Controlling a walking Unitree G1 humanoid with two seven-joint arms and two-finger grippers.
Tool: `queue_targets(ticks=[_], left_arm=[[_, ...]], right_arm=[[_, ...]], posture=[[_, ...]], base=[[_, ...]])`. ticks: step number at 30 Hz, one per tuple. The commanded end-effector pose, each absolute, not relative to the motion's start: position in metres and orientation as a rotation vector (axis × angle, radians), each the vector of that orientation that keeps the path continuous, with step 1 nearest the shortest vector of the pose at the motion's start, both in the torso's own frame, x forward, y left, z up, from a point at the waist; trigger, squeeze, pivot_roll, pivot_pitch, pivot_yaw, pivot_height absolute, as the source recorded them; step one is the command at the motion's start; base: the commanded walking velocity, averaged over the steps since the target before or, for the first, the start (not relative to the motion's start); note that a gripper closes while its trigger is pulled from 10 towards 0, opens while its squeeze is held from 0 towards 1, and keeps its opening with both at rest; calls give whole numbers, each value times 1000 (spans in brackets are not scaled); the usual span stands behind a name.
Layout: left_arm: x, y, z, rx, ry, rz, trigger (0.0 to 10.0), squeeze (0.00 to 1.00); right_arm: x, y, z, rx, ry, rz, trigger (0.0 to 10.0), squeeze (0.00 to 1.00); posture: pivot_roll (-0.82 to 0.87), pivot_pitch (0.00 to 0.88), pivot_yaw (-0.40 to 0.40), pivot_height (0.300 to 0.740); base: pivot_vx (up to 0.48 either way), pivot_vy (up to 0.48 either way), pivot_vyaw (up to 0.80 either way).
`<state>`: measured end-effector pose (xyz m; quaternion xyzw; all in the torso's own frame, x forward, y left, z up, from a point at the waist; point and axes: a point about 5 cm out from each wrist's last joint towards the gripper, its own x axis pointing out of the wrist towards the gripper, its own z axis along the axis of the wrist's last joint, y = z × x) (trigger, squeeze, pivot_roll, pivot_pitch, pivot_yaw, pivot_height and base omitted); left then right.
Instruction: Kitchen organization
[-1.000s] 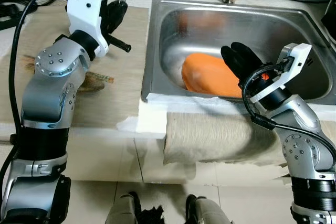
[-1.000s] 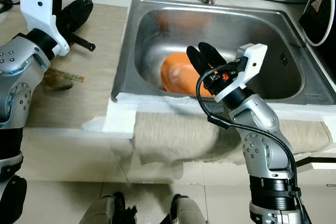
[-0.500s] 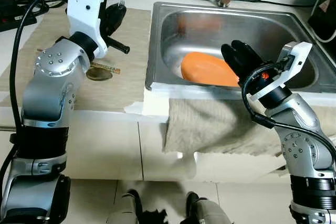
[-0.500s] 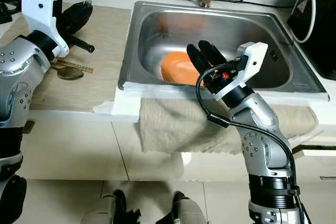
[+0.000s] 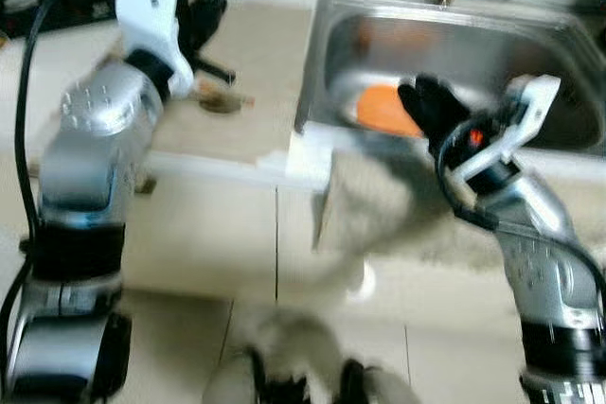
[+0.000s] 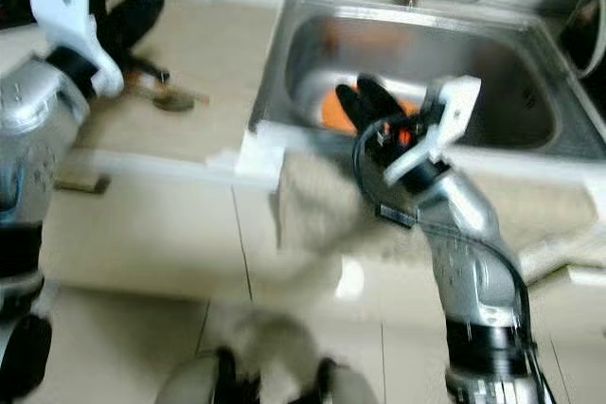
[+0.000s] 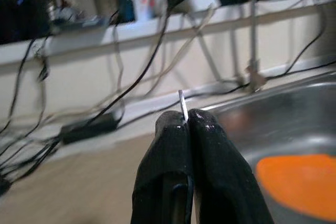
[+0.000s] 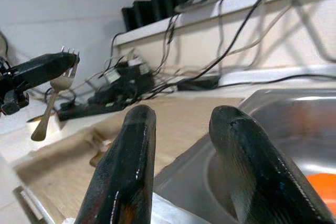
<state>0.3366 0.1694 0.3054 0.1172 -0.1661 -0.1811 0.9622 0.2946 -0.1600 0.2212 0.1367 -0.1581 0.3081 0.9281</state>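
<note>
Beige countertop [image 5: 256, 73] is running along the wall with a steel sink [image 5: 559, 54] set into it, and both head views are showing heavy motion blur. We are seeing an orange plate-like item [image 5: 383, 109] lying in the sink basin, and a spoon [image 6: 169, 98] lying on the counter to the left of the sink, well apart from the basin. A grey cloth [image 5: 379, 205] is hanging over the counter's front edge below the sink. Our left gripper [image 7: 187, 120] is pinching a fork [image 8: 54, 95] between fully closed fingers, raised above the counter; in the right wrist view the fork is hanging tines up from those fingers. Our right gripper [image 8: 184, 124] is hovering at the sink's front rim with its fingers spread apart, gripping nothing. Cables [image 7: 142, 72] are trailing along the back wall.
</note>
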Motion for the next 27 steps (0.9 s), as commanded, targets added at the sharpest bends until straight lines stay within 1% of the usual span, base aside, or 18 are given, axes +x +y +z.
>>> queue_targets(ticks=[1,18,27], left_arm=[[335,164,308,248,-350,-388,10000,0],[332,170,308,268,-354,-367,10000,0],[331,168,307,256,-361,-379,10000,0]], right_arm=[[292,-164,224,268,-334,616,10000,0],[294,-159,224,246,-326,652,10000,0],[294,-162,224,246,-325,647,10000,0]], posture=[[-165,205,-23,740],[-146,188,-43,740],[-150,181,-43,740]], base=[[424,0,0],[410,0,0],[0,0,0]])
